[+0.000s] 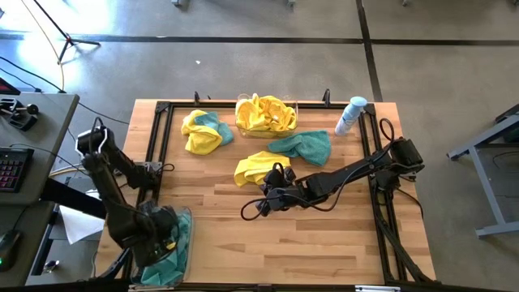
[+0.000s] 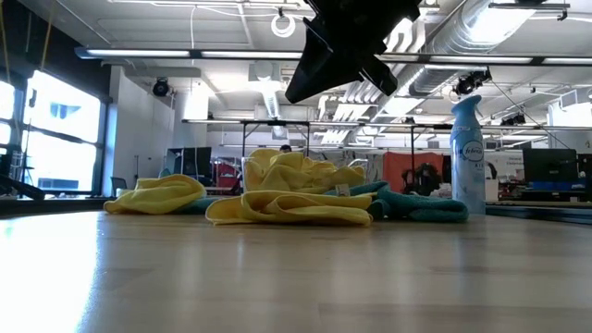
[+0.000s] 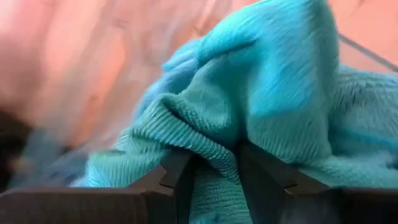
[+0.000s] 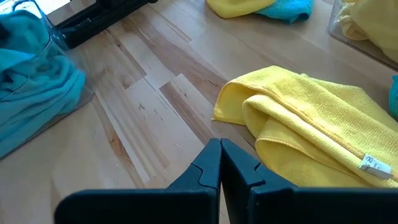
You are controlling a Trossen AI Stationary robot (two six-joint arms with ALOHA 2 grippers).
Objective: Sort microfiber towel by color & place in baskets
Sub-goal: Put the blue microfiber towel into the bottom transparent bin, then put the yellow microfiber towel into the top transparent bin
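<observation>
My left gripper (image 1: pixel 165 237) is at the table's near left corner, pointing down over a clear basket (image 1: pixel 189 217) of teal towels, and is part open around a fold of a teal microfiber towel (image 3: pixel 267 93). My right gripper (image 4: pixel 221 163) hangs shut above the middle of the table, just short of a folded yellow towel (image 4: pixel 311 130) that lies flat on the wood. A second clear basket (image 1: pixel 266 113) at the far edge holds yellow towels. A yellow and teal pile (image 1: pixel 203 132) and a loose teal towel (image 1: pixel 305 146) lie on the table. My left gripper has a raised fold of the teal towel (image 3: pixel 214 163) between its two fingers (image 3: pixel 169 179). The fingers come at it from above, pointing down. The rest of the cloth bunches up slack around and beyond the fingertips, over the basket's teal heap.
A white and blue spray bottle (image 1: pixel 350 115) stands at the far right, beside the yellow basket. A black frame (image 1: pixel 154 138) runs round the table's edge. Bare wood (image 1: pixel 308 243) stretches across the near half of the table.
</observation>
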